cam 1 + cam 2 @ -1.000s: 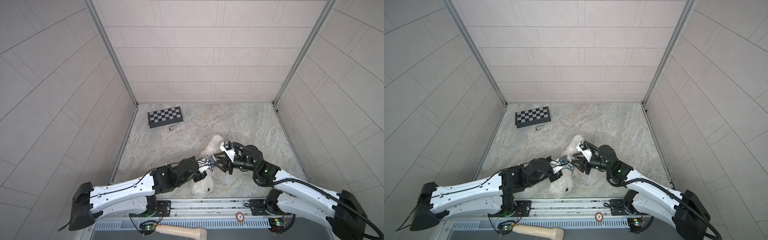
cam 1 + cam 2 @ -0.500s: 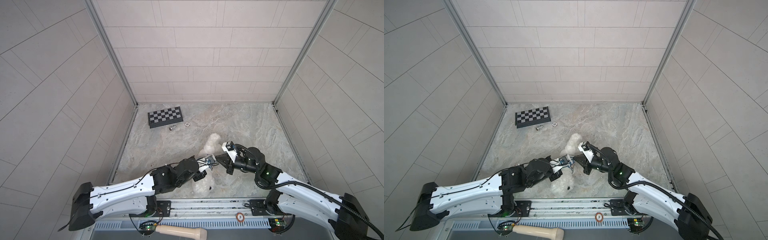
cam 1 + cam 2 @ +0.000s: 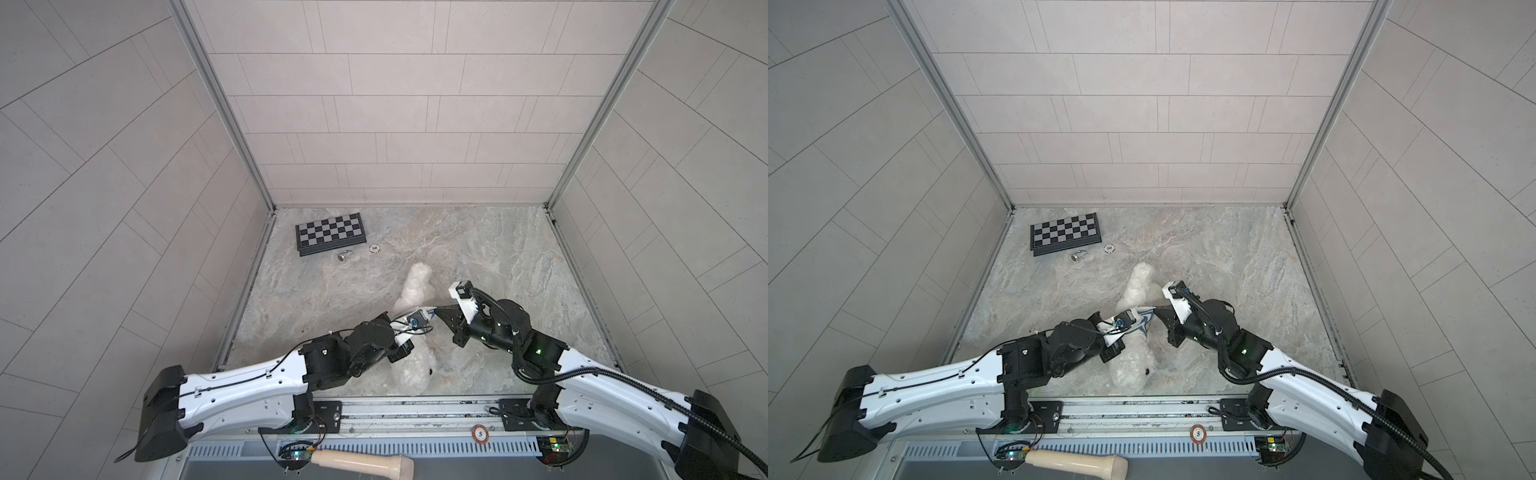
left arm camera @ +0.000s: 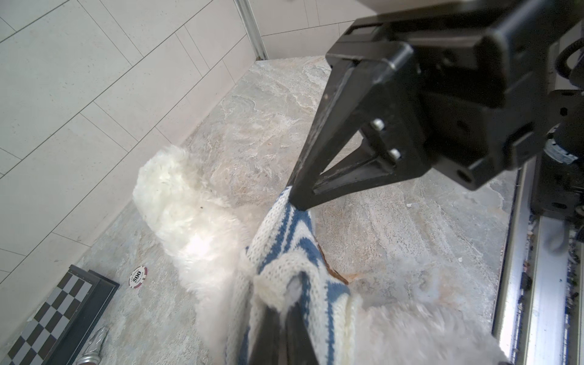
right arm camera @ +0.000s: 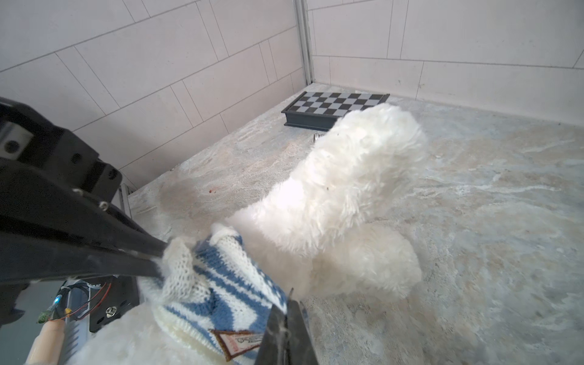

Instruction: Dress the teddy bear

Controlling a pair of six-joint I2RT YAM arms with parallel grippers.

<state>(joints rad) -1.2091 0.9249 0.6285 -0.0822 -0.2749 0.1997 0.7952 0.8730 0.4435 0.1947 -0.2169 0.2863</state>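
– Two grippers: state?
– Left gripper [image 4: 284,311] and right gripper [image 5: 286,311] are each clamped shut on the striped shirt [image 5: 227,284], which is stretched between them.
– Teddy bear orientation?
– Teddy bear [image 3: 409,374] lies mid-table by the near edge. Its long axis runs near-to-far, head near. Stripes read clearly only in the wrist views; the face dot shows only in both top views. The arms hide the torso.

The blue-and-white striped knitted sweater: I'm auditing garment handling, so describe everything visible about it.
The blue-and-white striped knitted sweater looks like soft, chunky knit with cream ribbed edges and a triangular brown-bordered patch. It sits bunched against the middle of the fluffy white teddy bear, stretched between the left gripper and the right gripper, each shut on an edge of it.
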